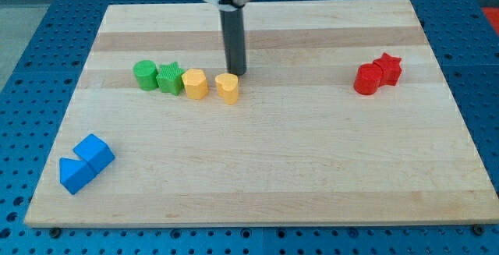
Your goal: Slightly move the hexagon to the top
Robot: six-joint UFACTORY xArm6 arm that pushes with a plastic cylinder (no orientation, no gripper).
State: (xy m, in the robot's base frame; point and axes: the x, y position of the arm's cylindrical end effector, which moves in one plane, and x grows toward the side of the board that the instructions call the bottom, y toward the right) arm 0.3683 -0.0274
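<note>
The yellow hexagon [195, 83] sits left of the board's centre, in a row with a green star [170, 78] and a green cylinder [144, 75] on its left. A yellow heart-like block [227, 87] lies just to the hexagon's right, a small gap apart. My tip [236, 73] is at the upper right edge of the yellow heart block, very close to it or touching. It is to the right of the hexagon and apart from it.
A red cylinder [365, 79] and a red star [387, 69] touch at the view's right. A blue cube [95, 152] and a blue triangular block [75, 175] lie at the lower left of the wooden board [296, 169].
</note>
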